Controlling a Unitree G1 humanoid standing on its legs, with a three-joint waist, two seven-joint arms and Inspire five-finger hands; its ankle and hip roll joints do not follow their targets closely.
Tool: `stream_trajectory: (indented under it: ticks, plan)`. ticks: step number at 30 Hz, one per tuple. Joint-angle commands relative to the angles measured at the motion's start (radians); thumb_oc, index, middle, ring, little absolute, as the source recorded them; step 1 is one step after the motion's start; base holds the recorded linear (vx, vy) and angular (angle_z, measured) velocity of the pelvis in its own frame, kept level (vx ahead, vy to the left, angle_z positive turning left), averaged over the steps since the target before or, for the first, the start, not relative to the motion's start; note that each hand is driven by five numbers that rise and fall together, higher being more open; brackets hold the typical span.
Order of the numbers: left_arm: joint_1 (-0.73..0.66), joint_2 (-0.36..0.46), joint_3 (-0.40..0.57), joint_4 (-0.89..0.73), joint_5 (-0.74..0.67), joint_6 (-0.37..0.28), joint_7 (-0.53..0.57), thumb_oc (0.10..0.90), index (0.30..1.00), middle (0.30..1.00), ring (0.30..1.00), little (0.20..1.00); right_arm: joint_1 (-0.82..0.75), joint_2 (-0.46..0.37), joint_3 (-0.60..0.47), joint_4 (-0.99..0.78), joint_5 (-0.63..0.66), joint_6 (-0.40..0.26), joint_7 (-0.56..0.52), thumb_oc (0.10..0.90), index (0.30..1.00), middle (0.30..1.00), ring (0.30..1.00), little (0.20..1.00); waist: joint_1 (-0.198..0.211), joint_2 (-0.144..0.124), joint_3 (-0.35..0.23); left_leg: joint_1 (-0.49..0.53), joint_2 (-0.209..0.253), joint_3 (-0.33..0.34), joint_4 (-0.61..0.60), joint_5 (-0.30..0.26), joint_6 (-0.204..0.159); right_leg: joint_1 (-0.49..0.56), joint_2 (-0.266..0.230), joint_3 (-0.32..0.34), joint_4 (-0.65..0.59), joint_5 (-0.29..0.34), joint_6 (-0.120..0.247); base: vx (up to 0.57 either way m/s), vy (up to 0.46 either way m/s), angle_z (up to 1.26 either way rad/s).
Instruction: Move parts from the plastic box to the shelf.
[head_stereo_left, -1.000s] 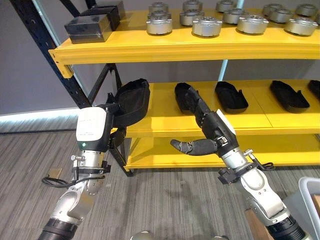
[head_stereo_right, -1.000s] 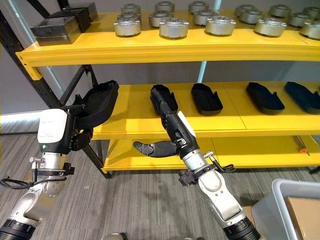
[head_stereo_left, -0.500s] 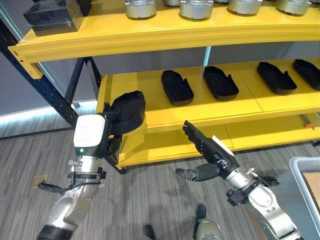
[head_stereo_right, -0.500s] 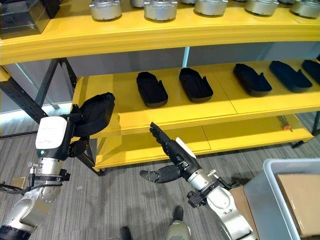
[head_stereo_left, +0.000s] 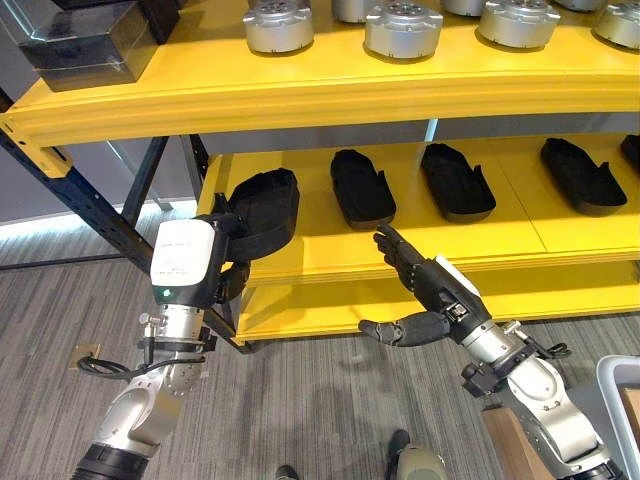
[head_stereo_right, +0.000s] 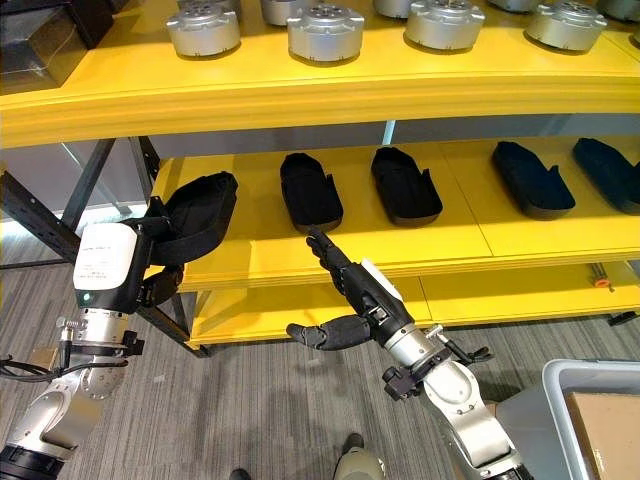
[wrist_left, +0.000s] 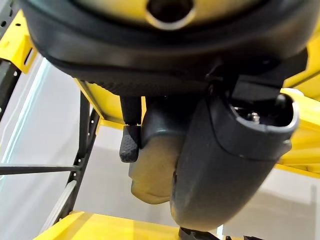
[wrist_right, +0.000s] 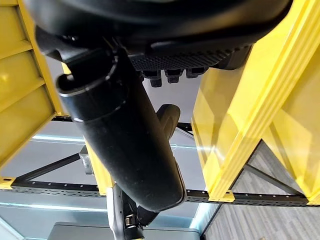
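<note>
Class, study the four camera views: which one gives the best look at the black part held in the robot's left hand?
The left eye view: the black part shows whole in the left hand, at the middle shelf's end. The right eye view nearly matches. The left wrist view shows its underside close up.

Matt black plastic parts (head_stereo_left: 363, 187) on a glossy yellow painted-metal shelf (head_stereo_left: 330, 90).

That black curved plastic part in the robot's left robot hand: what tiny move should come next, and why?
Probably ease it a little further over the yellow middle shelf and lower it there. The left robot hand holds the black curved plastic part at that shelf's left end, beside a row of similar black parts already lying on it. The right robot hand is open and holds nothing.
</note>
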Motion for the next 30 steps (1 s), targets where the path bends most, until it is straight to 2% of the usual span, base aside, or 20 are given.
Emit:
stream_trajectory:
  ticks: [1,3,4,5,7,8,9,10,12,16,20,30]
  plan:
    - [-0.069,0.042,0.12,-0.109,0.017,-0.038,0.085,0.4,0.3,0.3,0.3,0.3,-0.041,0.034,-0.029,-0.055,0.072,-0.097,0.024,0.9,1.0,1.0,1.0,1.0,-0.019,-0.011,-0.102,0.07,0.017,0.048,0.189,-0.095,-0.034,0.031,0.047,0.006,-0.037,-0.092,0.011,0.07,-0.179,0.07]
    - [-0.062,0.054,0.129,-0.104,0.013,-0.04,0.096,0.4,0.3,0.3,0.3,0.3,-0.045,0.026,-0.024,-0.051,0.067,-0.116,0.049,0.9,1.0,1.0,1.0,1.0,0.0,-0.014,-0.106,0.039,0.015,0.028,0.325,-0.032,-0.065,0.063,0.073,0.002,-0.067,-0.104,-0.018,0.06,-0.195,0.1]
    - [-0.073,0.06,0.125,-0.094,0.0,-0.037,0.094,0.4,0.3,0.3,0.3,0.3,-0.05,0.021,-0.02,-0.045,0.056,-0.125,0.041,0.9,1.0,1.0,1.0,1.0,0.019,-0.025,-0.095,-0.053,0.011,-0.001,0.409,-0.005,-0.053,0.084,0.078,0.0,-0.094,-0.089,-0.034,0.02,-0.1,0.23]
    - [-0.081,0.067,0.12,-0.084,-0.011,-0.033,0.097,0.4,0.3,0.3,0.3,0.3,-0.06,0.018,-0.013,-0.035,0.054,-0.13,0.03,0.9,1.0,1.0,1.0,1.0,0.024,-0.027,-0.092,-0.088,0.018,-0.008,0.41,0.003,-0.05,0.097,0.079,0.005,-0.106,-0.089,-0.033,0.0,-0.035,0.28]
    - [-0.082,0.065,0.111,-0.076,-0.013,-0.027,0.11,0.4,0.3,0.3,0.3,0.3,-0.081,0.011,-0.002,-0.025,0.063,-0.127,0.012,0.9,1.0,1.0,1.0,1.0,0.027,-0.024,-0.086,-0.089,0.034,0.016,0.328,0.002,-0.046,0.119,0.078,0.003,-0.119,-0.089,-0.021,0.08,0.155,-0.01]
    - [-0.071,0.062,0.104,-0.083,-0.01,-0.017,0.118,0.4,0.3,0.3,0.3,0.3,-0.089,0.015,0.004,-0.02,0.06,-0.125,0.008,0.9,1.0,1.0,1.0,1.0,0.034,-0.008,-0.085,-0.104,0.042,-0.004,0.224,0.02,-0.067,0.138,0.081,0.013,-0.124,-0.102,-0.004,0.1,0.316,-0.01]
    - [-0.062,0.051,0.097,-0.094,0.002,-0.008,0.122,0.4,0.3,0.3,0.3,0.3,-0.093,0.021,0.014,-0.014,0.047,-0.126,0.004,0.9,1.0,1.0,1.0,1.0,0.041,0.0,-0.079,-0.126,0.068,-0.002,0.144,0.119,-0.072,0.148,0.073,0.01,-0.134,-0.079,-0.001,0.14,0.375,0.11]
    - [-0.054,0.03,0.096,-0.102,0.02,0.001,0.117,0.4,0.3,0.3,0.3,0.3,-0.097,0.018,0.028,-0.006,0.042,-0.136,-0.006,0.9,1.0,1.0,1.0,1.0,0.051,-0.002,-0.068,-0.138,0.079,-0.067,0.085,0.145,-0.073,0.16,0.053,0.038,-0.126,-0.077,0.01,0.05,0.275,0.14]
    - [-0.048,0.035,0.101,-0.093,0.014,-0.005,0.123,0.4,0.3,0.3,0.3,0.3,-0.091,0.014,0.027,-0.004,0.049,-0.147,-0.003,0.9,1.0,1.0,1.0,1.0,0.051,-0.006,-0.071,-0.112,0.058,-0.086,0.041,0.075,-0.054,0.157,0.033,0.046,-0.111,-0.079,0.027,0.05,0.194,-0.13]
    - [-0.057,0.018,0.107,-0.06,0.035,-0.034,0.114,0.4,0.3,0.3,0.3,0.3,-0.057,0.017,0.005,-0.025,0.069,-0.15,-0.011,0.9,1.0,1.0,1.0,1.0,0.033,-0.01,-0.088,-0.05,0.029,-0.081,-0.039,0.025,-0.047,0.16,0.011,0.061,-0.12,-0.058,0.052,0.04,0.11,-0.47]
    - [-0.069,0.016,0.114,-0.039,0.042,-0.052,0.108,0.4,0.3,0.3,0.3,0.3,-0.033,0.035,-0.017,-0.038,0.067,-0.132,0.021,0.9,1.0,1.0,1.0,1.0,0.019,-0.006,-0.114,-0.008,-0.004,-0.099,-0.089,0.009,-0.041,0.157,0.01,0.102,-0.149,-0.033,0.074,0.05,0.05,-0.13]
    - [-0.075,0.015,0.102,-0.047,0.044,-0.059,0.094,0.4,0.3,0.3,0.3,0.3,-0.056,0.047,0.001,-0.03,0.047,-0.118,-0.004,0.9,1.0,1.0,1.0,1.0,0.033,-0.01,-0.129,0.012,-0.02,-0.117,-0.113,-0.004,-0.032,0.168,0.009,0.116,-0.174,-0.026,0.086,0.01,-0.002,0.02]
